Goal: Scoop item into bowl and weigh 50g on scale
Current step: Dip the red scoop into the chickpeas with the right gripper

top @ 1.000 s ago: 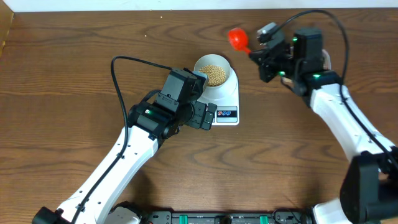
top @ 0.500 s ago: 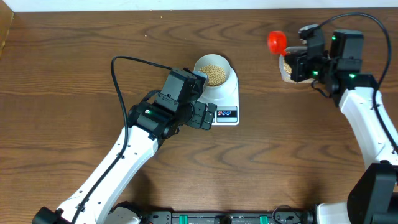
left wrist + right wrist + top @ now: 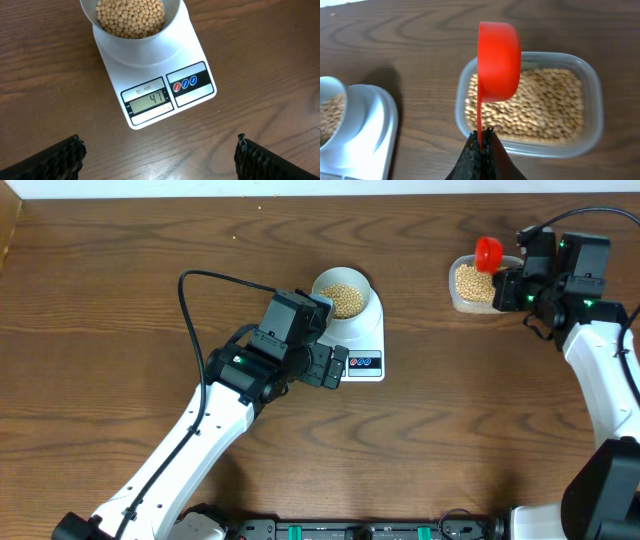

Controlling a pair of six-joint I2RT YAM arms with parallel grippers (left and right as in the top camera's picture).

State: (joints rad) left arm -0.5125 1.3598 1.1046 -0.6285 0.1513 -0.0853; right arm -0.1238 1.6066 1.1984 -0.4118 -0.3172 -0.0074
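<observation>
The pale bowl (image 3: 344, 295) sits on the white scale (image 3: 362, 340), part full of tan beans (image 3: 130, 17). The scale's display (image 3: 148, 101) reads 47. My left gripper (image 3: 157, 155) is open and empty, hovering just in front of the scale. My right gripper (image 3: 482, 150) is shut on the handle of a red scoop (image 3: 498, 60), held over the clear tub (image 3: 592, 100) of beans (image 3: 540, 107). In the overhead view the scoop (image 3: 488, 252) hangs over the tub (image 3: 458, 292) at the far right. I cannot tell if the scoop holds beans.
The wooden table's far edge meets a white wall along the top of the overhead view. A black cable (image 3: 200, 280) loops from my left arm across the table left of the bowl.
My right arm has carried the red scoop rightward from near the bowl to above the clear tub, lowering it toward the beans. The left arm has not moved.
</observation>
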